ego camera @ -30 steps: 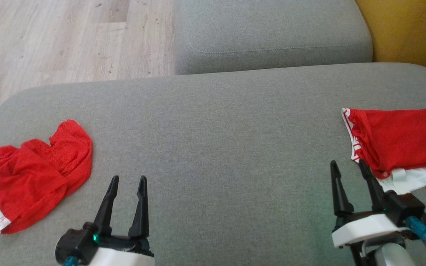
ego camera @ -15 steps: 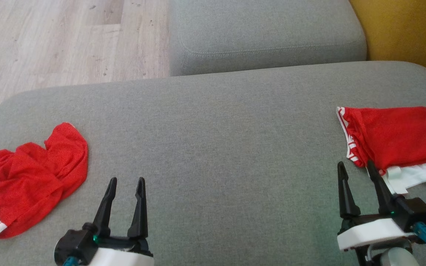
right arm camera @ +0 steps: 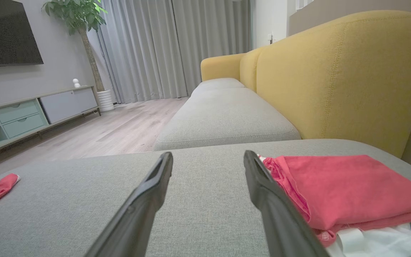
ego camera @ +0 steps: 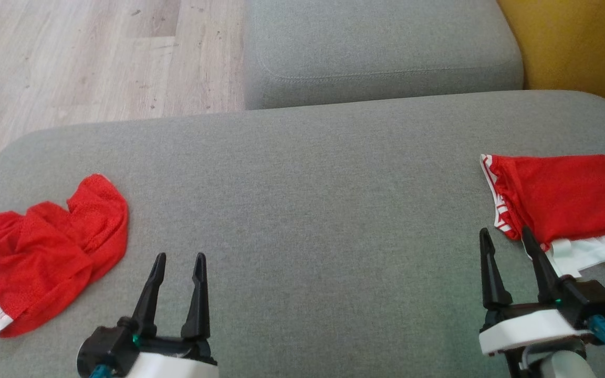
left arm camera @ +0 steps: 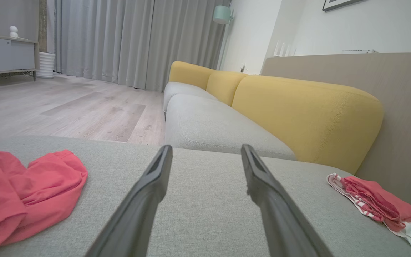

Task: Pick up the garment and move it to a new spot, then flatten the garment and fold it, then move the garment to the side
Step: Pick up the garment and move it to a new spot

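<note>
A crumpled red garment with white trim [ego camera: 45, 252] lies at the left end of the grey sofa seat [ego camera: 308, 199]; the left wrist view has it at lower left [left arm camera: 20, 200]. A second red garment [ego camera: 560, 194], folded with white cloth under it, rests at the right end [right arm camera: 348, 189]. My left gripper [ego camera: 180, 258] hovers open over the bare seat, just right of the crumpled garment, and holds nothing. My right gripper [ego camera: 507, 233] is open too, its right finger beside the near left corner of the folded garment.
Another grey seat cushion [ego camera: 381, 47] adjoins the far side, with wooden floor [ego camera: 82, 58] to its left. Yellow backrests [left arm camera: 298, 110] line the right side. A low TV cabinet [right arm camera: 30, 114] and a potted plant [right arm camera: 80, 21] stand across the room.
The head camera has shifted slightly, so the whole picture moved. Both grippers stay open and nearly still; the garments lie as before.
</note>
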Tool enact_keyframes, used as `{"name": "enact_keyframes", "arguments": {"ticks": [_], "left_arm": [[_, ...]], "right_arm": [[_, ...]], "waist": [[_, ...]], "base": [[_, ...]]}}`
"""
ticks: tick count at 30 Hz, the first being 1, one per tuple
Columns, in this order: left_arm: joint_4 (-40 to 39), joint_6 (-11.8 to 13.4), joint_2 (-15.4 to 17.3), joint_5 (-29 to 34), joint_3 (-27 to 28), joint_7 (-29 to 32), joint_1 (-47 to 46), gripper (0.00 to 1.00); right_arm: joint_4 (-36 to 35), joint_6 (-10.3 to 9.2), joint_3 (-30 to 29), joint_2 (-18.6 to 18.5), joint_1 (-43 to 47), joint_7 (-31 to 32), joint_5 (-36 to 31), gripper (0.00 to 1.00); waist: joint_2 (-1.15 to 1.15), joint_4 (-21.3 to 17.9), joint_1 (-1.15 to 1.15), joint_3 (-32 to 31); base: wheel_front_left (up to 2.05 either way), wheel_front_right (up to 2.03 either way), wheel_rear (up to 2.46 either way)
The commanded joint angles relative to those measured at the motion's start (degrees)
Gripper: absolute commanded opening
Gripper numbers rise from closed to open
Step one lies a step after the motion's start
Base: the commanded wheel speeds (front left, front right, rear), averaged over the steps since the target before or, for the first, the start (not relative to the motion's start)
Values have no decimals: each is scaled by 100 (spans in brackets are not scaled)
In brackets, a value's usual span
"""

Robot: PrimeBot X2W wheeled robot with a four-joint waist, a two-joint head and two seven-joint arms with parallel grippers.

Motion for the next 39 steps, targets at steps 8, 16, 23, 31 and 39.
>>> {"name": "enact_keyframes", "arguments": {"ticks": [8,16,23,31,39], "left_arm": [[-196,40,-3,-7,203,-47,-206,100],[-188,54,-3,-1,216,-47,-222,100],[-152,75,-3,111,402,-47,-258,100],[-48,82,-3,359,938,-47,-214,100],[38,39,-3,510,1414,-47,-145,100]], "right_arm": [[-231,39,151,-16,-149,-78,0,100],[-231,39,162,-16,-112,-79,22,100],[-212,39,367,-16,-26,-79,90,100],[-123,39,757,-16,46,-79,215,100],[-21,39,1199,-16,45,-79,342,100]], "waist": [[0,0,0,-6],[0,134,0,-16],[0,627,0,-36],[0,1444,0,-126],[0,1943,0,-204]], "base": [[0,0,0],[0,0,0],[0,0,0],[0,0,0],[0,0,0]]}}
